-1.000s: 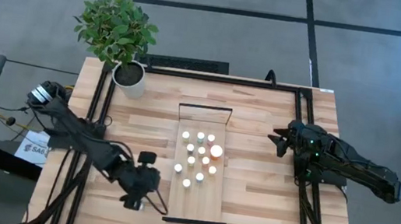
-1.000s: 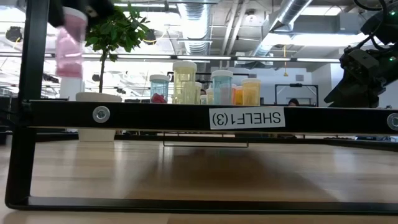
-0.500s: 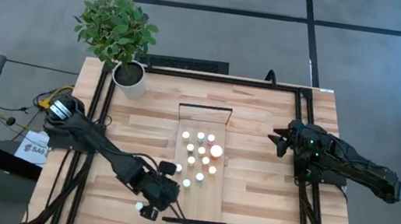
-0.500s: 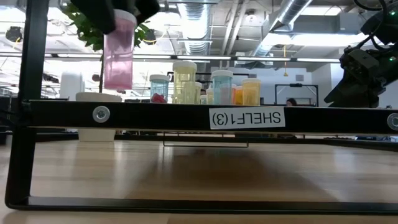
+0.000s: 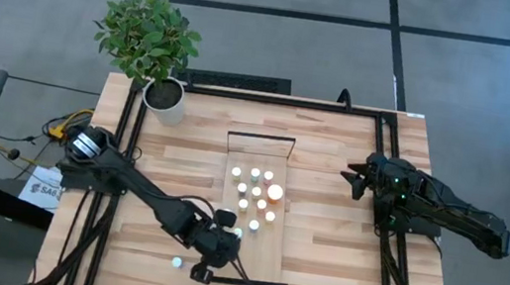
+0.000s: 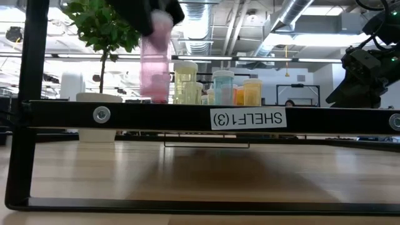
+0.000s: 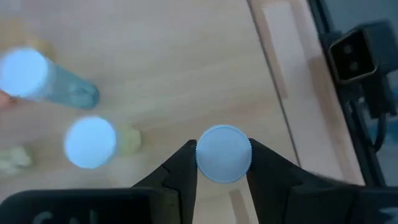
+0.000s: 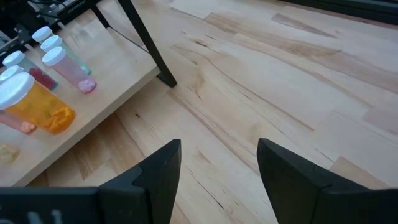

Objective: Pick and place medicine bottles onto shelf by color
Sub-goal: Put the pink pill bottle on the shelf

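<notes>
The shelf point(image 5: 272, 250) is a light-wood panel with black end frames, lying in the table's middle. Several white-capped bottles point(image 5: 253, 194) stand on it, among them an orange one point(image 5: 275, 192). My left gripper point(image 5: 217, 247) is over the shelf's near left corner, shut on a pink bottle point(image 6: 155, 65), whose white cap point(image 7: 222, 154) shows in the left wrist view. One more white-capped bottle point(image 5: 176, 262) stands on the table left of the shelf. My right gripper point(image 5: 354, 182) waits open at the table's right side. My left gripper pinches the pink bottle at its capped top point(image 7: 222, 177), one finger on each side of the cap. The fingers point(image 7: 184, 167) come from above, pointing down. The bottle hangs nearly upright below them; the black frame bar hides whether its lower end point(image 6: 154, 99) touches the shelf.
A potted plant point(image 5: 154, 43) stands at the far left corner. In the left wrist view a teal bottle point(image 7: 28, 76) and a yellowish one point(image 7: 92, 142) stand close to the held bottle. The shelf's black near frame point(image 6: 200, 117) crosses the low view.
My left gripper has carried the pink bottle toward the table's right edge, from beside the shelf to over its near left corner, and has come down a little. The bottle has stayed roughly upright in the hold.
</notes>
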You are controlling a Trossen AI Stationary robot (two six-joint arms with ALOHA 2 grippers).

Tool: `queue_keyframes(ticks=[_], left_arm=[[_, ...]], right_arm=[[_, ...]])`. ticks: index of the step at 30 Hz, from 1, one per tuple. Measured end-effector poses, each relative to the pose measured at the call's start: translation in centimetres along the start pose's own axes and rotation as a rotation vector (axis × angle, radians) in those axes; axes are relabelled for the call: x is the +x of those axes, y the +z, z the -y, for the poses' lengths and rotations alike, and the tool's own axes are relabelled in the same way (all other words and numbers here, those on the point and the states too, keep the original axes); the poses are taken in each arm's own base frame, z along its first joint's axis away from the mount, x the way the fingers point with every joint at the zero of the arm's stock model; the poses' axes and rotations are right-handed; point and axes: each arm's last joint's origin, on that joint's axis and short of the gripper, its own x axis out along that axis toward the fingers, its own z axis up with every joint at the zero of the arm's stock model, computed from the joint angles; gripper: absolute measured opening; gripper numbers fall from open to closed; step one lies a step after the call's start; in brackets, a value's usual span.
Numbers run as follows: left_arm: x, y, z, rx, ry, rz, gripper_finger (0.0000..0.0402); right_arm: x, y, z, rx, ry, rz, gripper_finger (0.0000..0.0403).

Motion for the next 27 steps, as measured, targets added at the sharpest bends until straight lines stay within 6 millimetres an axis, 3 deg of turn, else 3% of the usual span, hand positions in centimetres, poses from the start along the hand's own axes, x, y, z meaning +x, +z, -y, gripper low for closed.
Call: queue_keyframes(ticks=[4, 27], left_arm=[[0.8, -0.1, -0.2, -0.01, -0.021, -0.023, 0.01], [0.9, -0.1, -1.1, -0.098, -0.002, -0.039, 0.0115]], right_arm=[[0.0, 0.0, 0.0, 0.0, 0.0, 0.0, 0.0234], [0.0, 0.0, 0.0, 0.0, 0.0, 0.0, 0.0234]])
